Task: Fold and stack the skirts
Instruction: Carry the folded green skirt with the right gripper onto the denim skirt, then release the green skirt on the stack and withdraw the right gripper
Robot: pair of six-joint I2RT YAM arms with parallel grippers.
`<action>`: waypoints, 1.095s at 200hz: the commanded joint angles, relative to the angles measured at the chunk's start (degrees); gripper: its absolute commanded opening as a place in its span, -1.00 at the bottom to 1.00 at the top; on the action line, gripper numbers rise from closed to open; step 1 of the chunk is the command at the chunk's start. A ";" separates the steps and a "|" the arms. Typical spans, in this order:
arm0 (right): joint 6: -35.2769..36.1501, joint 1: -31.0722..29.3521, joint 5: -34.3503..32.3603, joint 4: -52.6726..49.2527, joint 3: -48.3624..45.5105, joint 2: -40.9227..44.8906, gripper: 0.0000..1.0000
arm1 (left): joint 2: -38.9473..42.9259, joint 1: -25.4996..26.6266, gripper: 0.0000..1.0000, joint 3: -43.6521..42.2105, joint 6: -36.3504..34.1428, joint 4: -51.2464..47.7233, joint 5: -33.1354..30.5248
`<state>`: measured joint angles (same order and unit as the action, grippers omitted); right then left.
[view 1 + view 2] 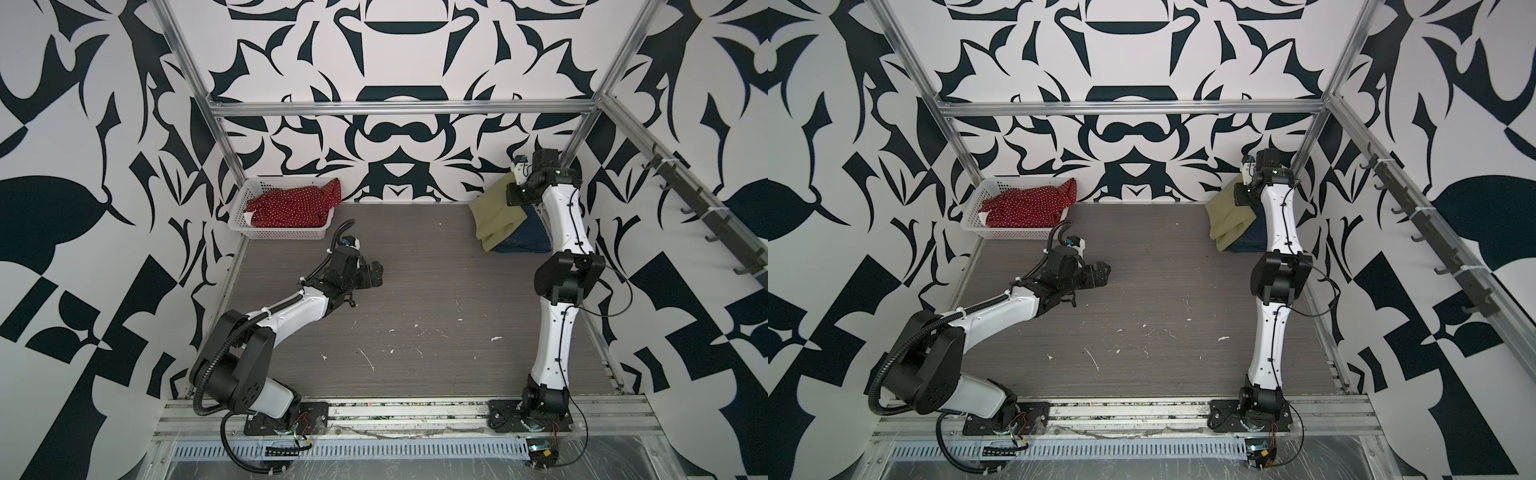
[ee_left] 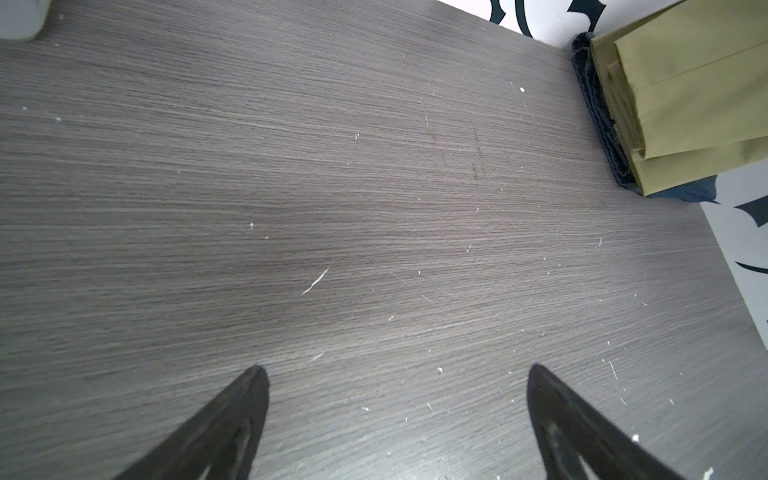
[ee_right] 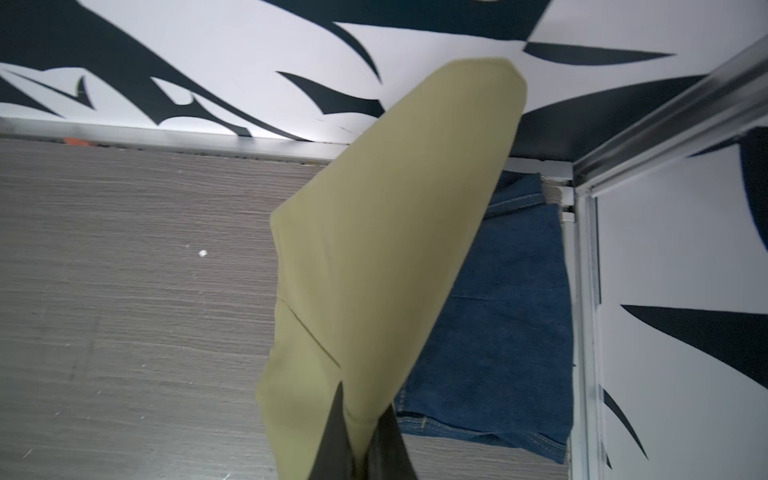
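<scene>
Beyond the left gripper (image 2: 397,368), to its left, the crumpled, dotted red skirt (image 1: 291,205) sits in a perforated plastic basket (image 1: 239,208), presumably awaiting folding. That gripper gapes wide above bare woodgrain table (image 2: 291,187). Far right, the right gripper (image 3: 365,399) pinches the smooth olive skirt (image 3: 386,232) by its folded edge, likely to lay it on the coarse denim skirt (image 3: 498,311) beneath.

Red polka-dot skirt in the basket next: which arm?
Probably left. The left gripper is open, empty and nearer the basket holding the red skirt; the right gripper is shut on the olive skirt over the denim skirt.
</scene>
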<state>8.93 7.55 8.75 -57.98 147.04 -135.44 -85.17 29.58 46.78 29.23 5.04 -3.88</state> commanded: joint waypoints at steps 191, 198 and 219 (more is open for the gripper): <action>2.21 8.33 -2.51 21.23 -13.61 -4.59 -1.00 | -2.50 -0.14 0.99 4.02 -0.94 -3.69 -0.47; 2.04 8.58 -2.64 21.11 -13.30 -4.98 -1.00 | -2.32 -0.12 0.99 4.15 -1.06 -3.87 -0.53; 1.49 9.21 -2.68 21.48 -13.11 -5.28 -1.00 | -1.72 -0.13 0.99 4.06 -1.37 -4.33 -0.77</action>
<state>10.31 16.05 7.14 -37.89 131.33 -141.82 -87.18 29.58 48.86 28.51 1.98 -4.01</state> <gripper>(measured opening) 0.063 0.994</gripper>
